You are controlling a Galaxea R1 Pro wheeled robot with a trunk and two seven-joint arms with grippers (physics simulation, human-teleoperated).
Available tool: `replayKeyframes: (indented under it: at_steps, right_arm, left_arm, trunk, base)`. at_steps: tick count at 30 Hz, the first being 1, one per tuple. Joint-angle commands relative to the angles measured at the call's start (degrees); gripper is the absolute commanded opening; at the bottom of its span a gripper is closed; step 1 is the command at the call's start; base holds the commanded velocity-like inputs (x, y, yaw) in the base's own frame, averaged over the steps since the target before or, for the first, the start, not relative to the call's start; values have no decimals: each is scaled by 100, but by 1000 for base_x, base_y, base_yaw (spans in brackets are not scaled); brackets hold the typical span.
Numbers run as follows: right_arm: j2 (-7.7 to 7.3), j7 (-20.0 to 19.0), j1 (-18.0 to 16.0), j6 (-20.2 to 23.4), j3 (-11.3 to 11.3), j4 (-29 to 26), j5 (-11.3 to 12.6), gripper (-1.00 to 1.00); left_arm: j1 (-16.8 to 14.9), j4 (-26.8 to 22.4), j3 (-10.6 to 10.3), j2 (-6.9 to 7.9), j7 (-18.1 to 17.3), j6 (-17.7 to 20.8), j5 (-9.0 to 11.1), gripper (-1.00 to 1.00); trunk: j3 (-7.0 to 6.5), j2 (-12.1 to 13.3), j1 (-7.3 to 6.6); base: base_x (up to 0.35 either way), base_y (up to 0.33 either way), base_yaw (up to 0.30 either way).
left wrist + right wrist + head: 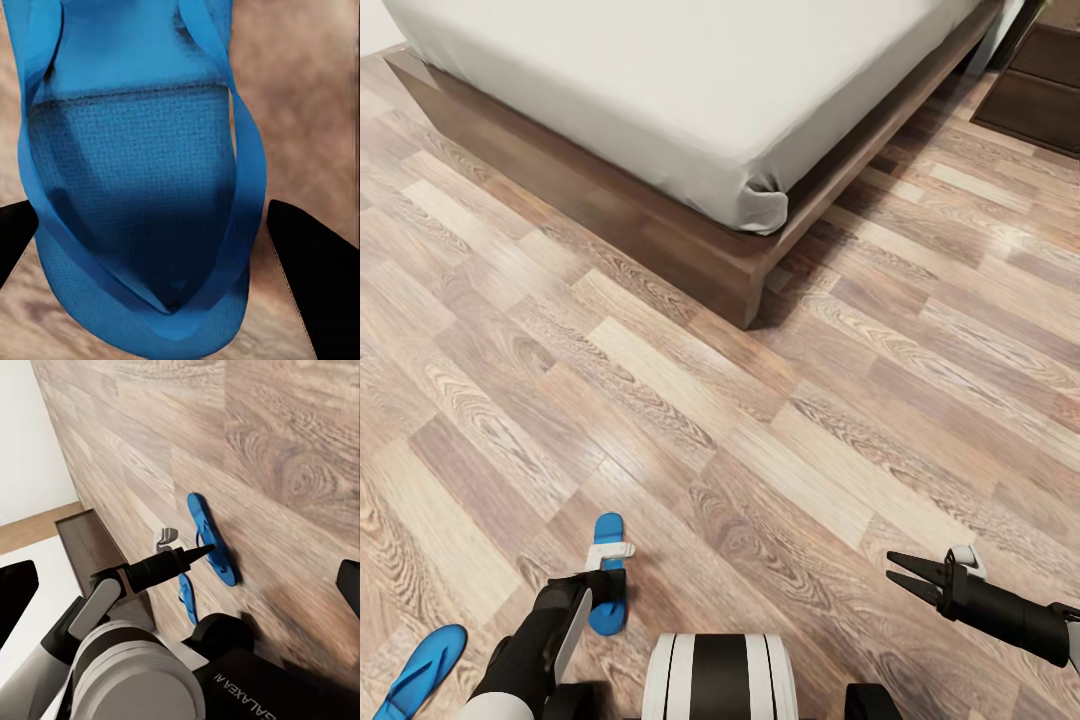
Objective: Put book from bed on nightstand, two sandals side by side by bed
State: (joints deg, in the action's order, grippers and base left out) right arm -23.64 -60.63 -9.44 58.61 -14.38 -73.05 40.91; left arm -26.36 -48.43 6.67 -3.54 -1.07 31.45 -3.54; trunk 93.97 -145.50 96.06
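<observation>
- Bed with its white mattress on a dark brown platform frame takes up the upper part of the head view, one corner of the frame pointing toward the robot; no book shows on the part of the mattress in sight.
- Wood-plank floor spreads between the bed and the robot's base.
- A dark-brown piece of furniture stands at the upper right edge, past the bed's far side; whether it is a nightstand or a dresser cannot be told.
- The left arm reaches down to the floor just ahead of the base, and the left claw sits over one sandal, which lies flat on the planks well apart from the bed.
- In the left wrist view, that sandal lies between the two dark fingers, which stand apart on either side of it; whether they touch it cannot be told.
- The second sandal lies on the floor to the left, near the first but apart from it.
- The right claw hangs above the floor at the right, its fingers spread and holding nothing.
</observation>
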Motion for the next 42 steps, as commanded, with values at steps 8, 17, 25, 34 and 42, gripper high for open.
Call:
replayKeyframes:
  at_steps: [8,17,25,34,42]
  right_arm:
    - [0,-21,1,19,-3,1,-13,100]
    - [0,-23,1,19,-3,1,-13,100]
    - [0,-25,1,19,-3,1,-13,100]
    - [0,-22,2,19,-4,1,-13,100]
    - [-2,-9,0,19,-5,1,-19,100]
  left_arm:
    - [-1,-9,13,-7,-16,28,-42,-100]
    - [-1,-9,10,-7,-16,28,-42,-100]
    - [-1,-9,10,-7,-18,28,-42,-100]
    - [-1,-9,17,-7,-50,36,-42,-100]
    - [-1,-9,52,24,-80,44,-16,-100]
  trunk:
    - [-175,10,-21]
    - [-374,22,-44]
    - [-552,32,-65]
    - [-751,44,-88]
    - [-928,55,-109]
  base:
    - [0,0,0]
    - [0,0,0]
    - [0,0,0]
    - [0,0,0]
    - [0,0,0]
